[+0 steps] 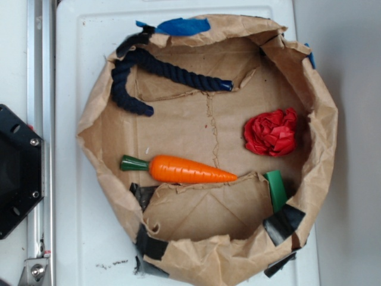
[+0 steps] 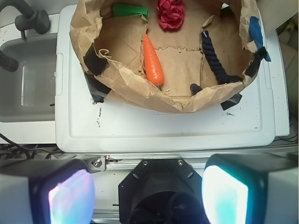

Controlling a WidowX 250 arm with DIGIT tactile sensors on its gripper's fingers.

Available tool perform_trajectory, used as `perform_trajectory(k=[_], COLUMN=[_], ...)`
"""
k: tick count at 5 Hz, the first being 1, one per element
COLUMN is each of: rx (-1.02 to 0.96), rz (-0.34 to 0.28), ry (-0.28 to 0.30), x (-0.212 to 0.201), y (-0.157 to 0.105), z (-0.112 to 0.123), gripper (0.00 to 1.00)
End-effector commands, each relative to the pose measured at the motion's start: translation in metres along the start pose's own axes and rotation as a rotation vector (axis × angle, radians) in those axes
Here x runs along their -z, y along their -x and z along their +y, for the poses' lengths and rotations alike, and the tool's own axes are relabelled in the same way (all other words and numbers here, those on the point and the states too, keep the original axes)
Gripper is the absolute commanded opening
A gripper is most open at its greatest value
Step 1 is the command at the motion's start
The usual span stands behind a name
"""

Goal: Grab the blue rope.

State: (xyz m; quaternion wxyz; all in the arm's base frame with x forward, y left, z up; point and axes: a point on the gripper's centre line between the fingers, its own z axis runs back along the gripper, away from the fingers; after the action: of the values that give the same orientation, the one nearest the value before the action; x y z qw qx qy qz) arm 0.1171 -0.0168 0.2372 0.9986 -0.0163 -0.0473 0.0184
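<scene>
The blue rope (image 1: 178,74) is a thick navy twisted cord bent in a V, with one shiny blue capped end. It lies at the back left inside a rolled-down brown paper bag (image 1: 321,119). In the wrist view the blue rope (image 2: 212,58) sits at the right inside the paper bag (image 2: 140,95). My gripper (image 2: 148,196) shows only in the wrist view, with its fingers (image 2: 70,198) wide apart. It stands open with nothing between them, well short of the bag and over the black robot base (image 2: 161,186).
Also in the bag are an orange carrot (image 1: 187,170), a red crumpled cloth (image 1: 272,132) and a green block (image 1: 275,189). Blue tape (image 1: 181,25) and black tape patch the rim. The bag rests on a white lid (image 1: 77,59). A grey sink (image 2: 28,84) lies beside it.
</scene>
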Motion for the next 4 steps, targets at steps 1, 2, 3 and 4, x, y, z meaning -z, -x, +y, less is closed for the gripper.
perform_trajectory(k=[1, 2, 3, 4], rx=[0.000, -0.032, -0.015, 0.118], rz=[0.000, -0.044, -0.026, -0.037], ry=[0.000, -0.003, 0.003, 0.036], x=[0.000, -0.002, 0.009, 0.029], y=[0.000, -0.048, -0.085, -0.115], z=[0.000, 0.014, 0.020, 0.019], gripper=[1.00, 1.00, 1.00, 1.00])
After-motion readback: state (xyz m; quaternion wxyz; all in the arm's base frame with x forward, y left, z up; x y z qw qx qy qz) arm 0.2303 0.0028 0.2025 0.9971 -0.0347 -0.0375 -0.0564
